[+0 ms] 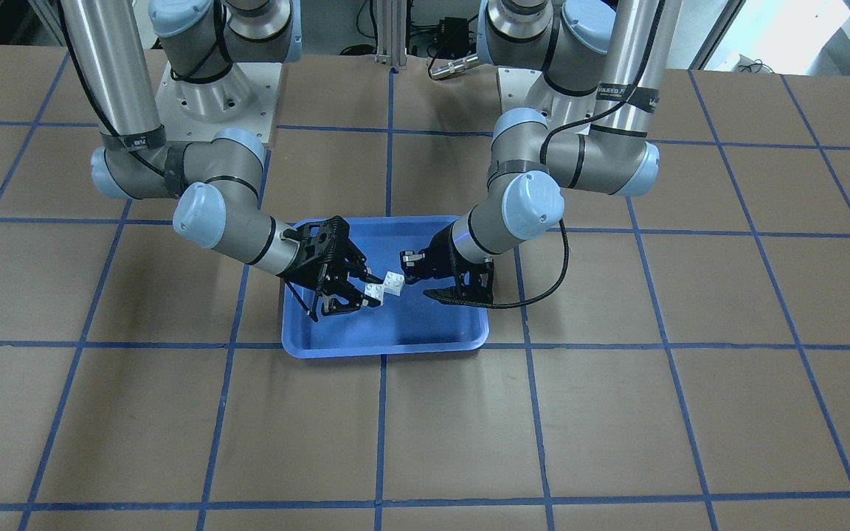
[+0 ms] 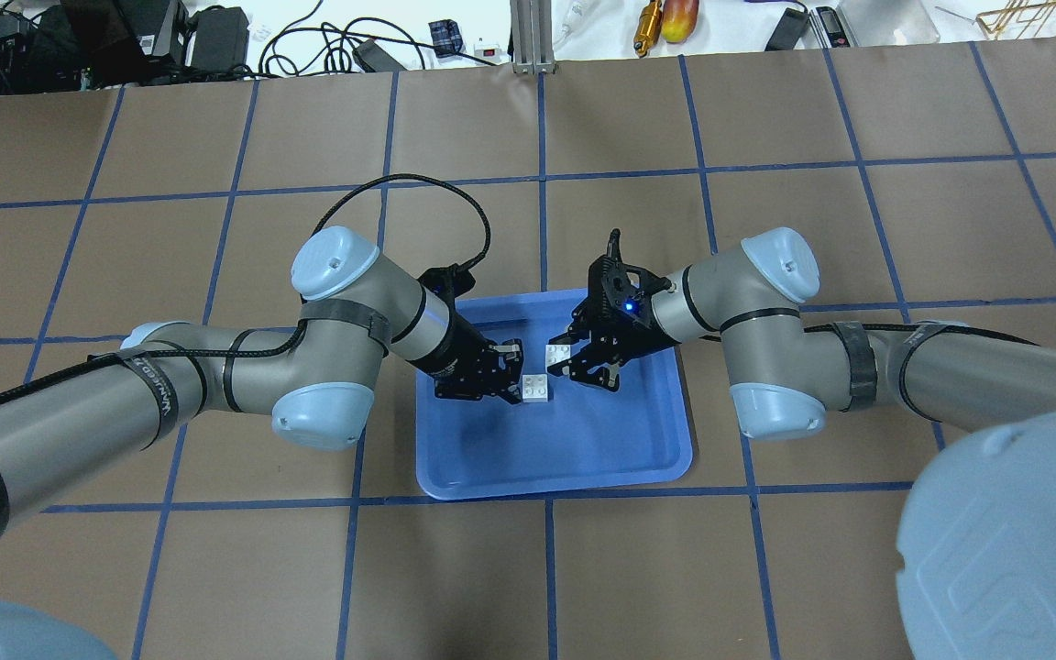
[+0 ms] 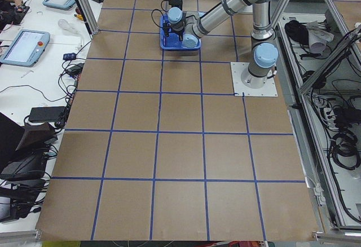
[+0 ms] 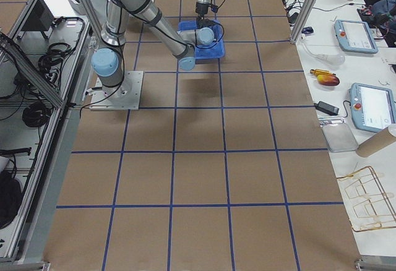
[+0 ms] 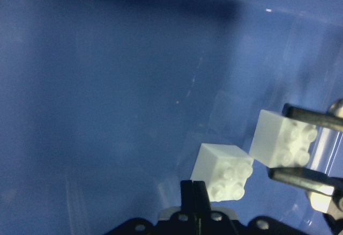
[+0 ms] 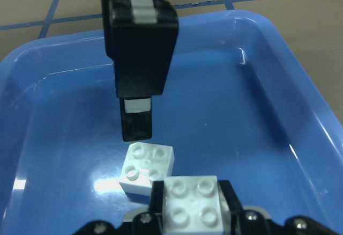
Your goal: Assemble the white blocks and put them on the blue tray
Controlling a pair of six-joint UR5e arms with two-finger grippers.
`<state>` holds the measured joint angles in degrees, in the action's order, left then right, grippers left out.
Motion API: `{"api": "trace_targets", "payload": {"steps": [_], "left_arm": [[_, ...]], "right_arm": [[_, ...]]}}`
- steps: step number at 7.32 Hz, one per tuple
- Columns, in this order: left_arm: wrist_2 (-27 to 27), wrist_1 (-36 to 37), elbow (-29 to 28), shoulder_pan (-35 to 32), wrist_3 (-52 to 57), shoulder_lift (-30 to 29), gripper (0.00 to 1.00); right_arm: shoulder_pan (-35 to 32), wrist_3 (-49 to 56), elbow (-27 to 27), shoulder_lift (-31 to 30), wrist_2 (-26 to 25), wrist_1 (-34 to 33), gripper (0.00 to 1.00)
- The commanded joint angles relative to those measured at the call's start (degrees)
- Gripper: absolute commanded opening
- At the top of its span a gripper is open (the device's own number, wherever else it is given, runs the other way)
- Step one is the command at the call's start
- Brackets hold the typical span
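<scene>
Two white blocks are over the blue tray [image 2: 583, 458]. My right gripper [image 2: 569, 356] is shut on one white block [image 6: 192, 207], studs up, and holds it just above the tray floor [image 6: 268, 85]. The other white block [image 6: 148, 168] lies on the tray, also in the overhead view [image 2: 537, 389] and the front view [image 1: 394, 282]. My left gripper [image 5: 193, 189] has its two thin fingertips pressed together with nothing between them. They stand right beside that lying block [image 5: 222, 170]. The two blocks are close but apart.
The tray [image 1: 395, 335] sits mid-table on brown board with blue tape lines. Both forearms lean in over the tray's ends. A black cable [image 1: 543, 291] loops beside the left wrist. Clutter and tablets lie on benches beyond the table edges.
</scene>
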<state>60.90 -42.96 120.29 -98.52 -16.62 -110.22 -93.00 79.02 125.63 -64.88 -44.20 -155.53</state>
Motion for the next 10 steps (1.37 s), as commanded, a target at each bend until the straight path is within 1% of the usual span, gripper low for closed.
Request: {"api": "trace_targets", "payload": {"steps": [1, 5, 7, 10], "left_arm": [[0.00, 0.06, 0.03, 0.00, 0.00, 0.01, 0.00], [0.00, 0.06, 0.03, 0.00, 0.09, -0.08, 0.00], [0.00, 0.06, -0.05, 0.00, 0.09, -0.08, 0.00], [0.00, 0.06, -0.05, 0.00, 0.09, -0.08, 0.00]], "right_arm": [[0.36, -0.18, 1.73, -0.34, 0.17, -2.66, 0.16], [0.71, -0.53, 2.95, -0.95, -0.36, -2.84, 0.16], [0.63, -3.15, 6.28, -4.37, -0.27, -2.93, 0.16], [0.28, -4.22, 6.83, -4.47, -0.36, -2.84, 0.16]]}}
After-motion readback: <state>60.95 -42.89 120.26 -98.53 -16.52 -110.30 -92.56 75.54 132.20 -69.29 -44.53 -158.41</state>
